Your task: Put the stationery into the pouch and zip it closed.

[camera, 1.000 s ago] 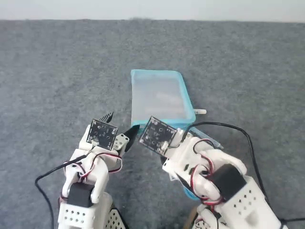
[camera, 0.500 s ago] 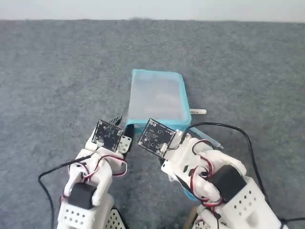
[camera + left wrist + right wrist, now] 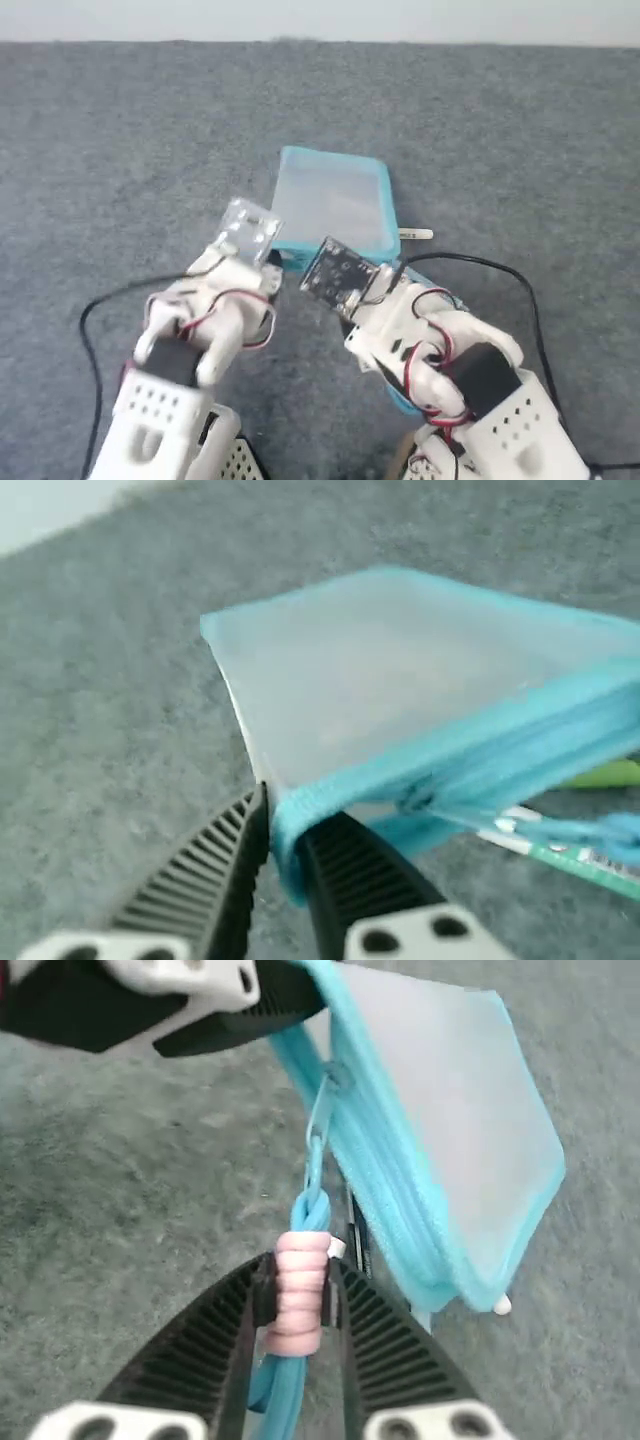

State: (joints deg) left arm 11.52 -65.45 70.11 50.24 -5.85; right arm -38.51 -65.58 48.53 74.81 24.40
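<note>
Closed left gripper (image 3: 290, 815) onto pouch (image 3: 400, 670) corner since a second ago; pinching pink bead (image 3: 298, 1295) between right gripper (image 3: 300, 1265) fingers; pen (image 3: 560, 858) beyond fingertips, under pouch

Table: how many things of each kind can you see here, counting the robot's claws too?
Pouch: 1
Pink zip pull: 1
Pens peeking out beside the pouch: 2, as far as shows
Grippers: 2, left gripper and right gripper
Total: 6
</note>
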